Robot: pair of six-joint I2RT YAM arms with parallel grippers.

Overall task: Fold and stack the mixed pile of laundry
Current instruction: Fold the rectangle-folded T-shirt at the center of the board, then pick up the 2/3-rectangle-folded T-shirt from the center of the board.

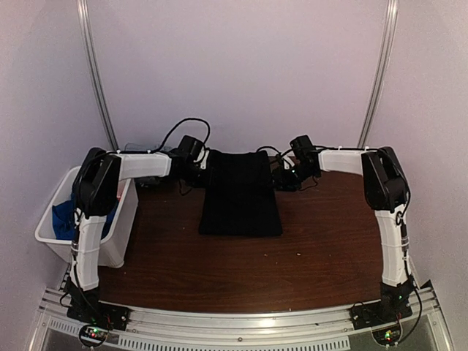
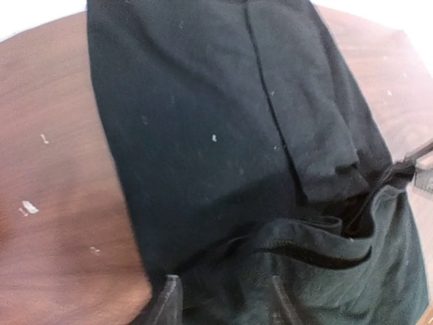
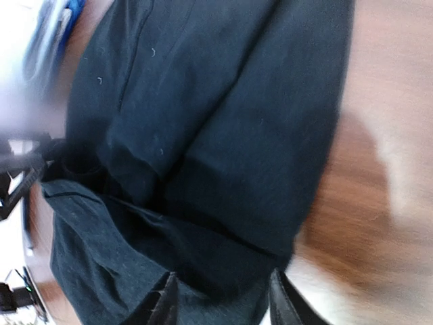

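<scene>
A large black cloth (image 1: 241, 194) lies folded into a long rectangle in the middle of the brown table (image 1: 329, 248). My left gripper (image 1: 199, 170) is at its far left corner and my right gripper (image 1: 281, 175) at its far right corner. In the left wrist view the left gripper (image 2: 226, 305) has its jaws apart over a rumpled hem of the cloth (image 2: 203, 122). The right gripper (image 3: 220, 305) is likewise open above the cloth's edge (image 3: 223, 101). Bright royal-blue fabric (image 1: 66, 216) of the laundry pile sits in the bin.
A white plastic bin (image 1: 51, 227) stands at the table's left edge beside the left arm. Bare wood (image 2: 54, 169) shows left of the cloth and more bare wood (image 3: 365, 169) to its right. White walls and two metal poles close off the back.
</scene>
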